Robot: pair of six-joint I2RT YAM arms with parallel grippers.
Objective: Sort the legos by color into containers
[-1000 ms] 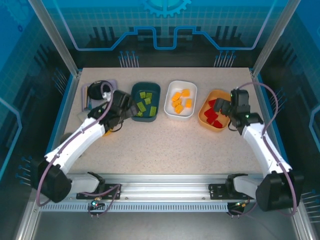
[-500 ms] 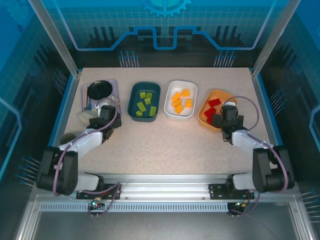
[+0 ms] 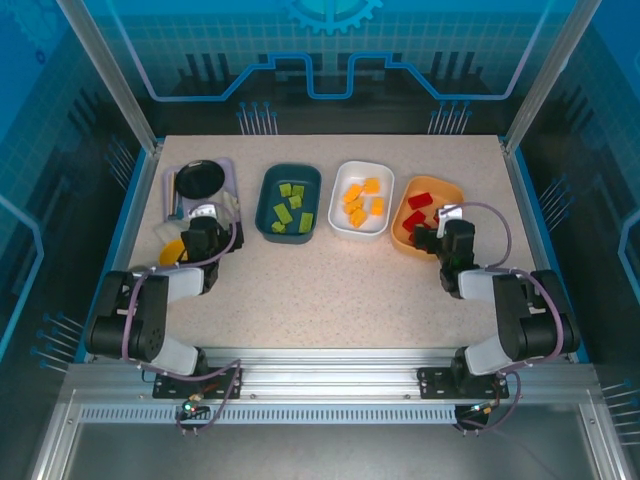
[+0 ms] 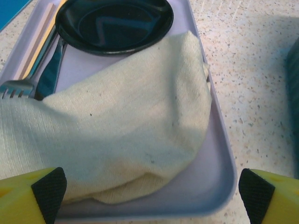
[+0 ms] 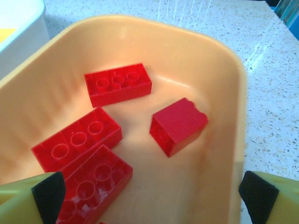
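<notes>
Retreat on both sides: a second ago stretched out over the trays, now folded low toward the near edge. Left jaws wide apart and empty, lavender tray [image 4: 219, 158] with cloth [image 4: 126, 126] and black bowl [image 4: 114, 21] just ahead. Right jaws likewise apart, empty, red bricks [image 5: 117, 84] in the orange tray [image 5: 196, 60] just ahead and below. Green bricks [image 3: 291, 206] in the teal tray [image 3: 270, 190], yellow bricks [image 3: 360, 203] in the white tray [image 3: 338, 222], between the two pairs. Sorting probably finished.
</notes>
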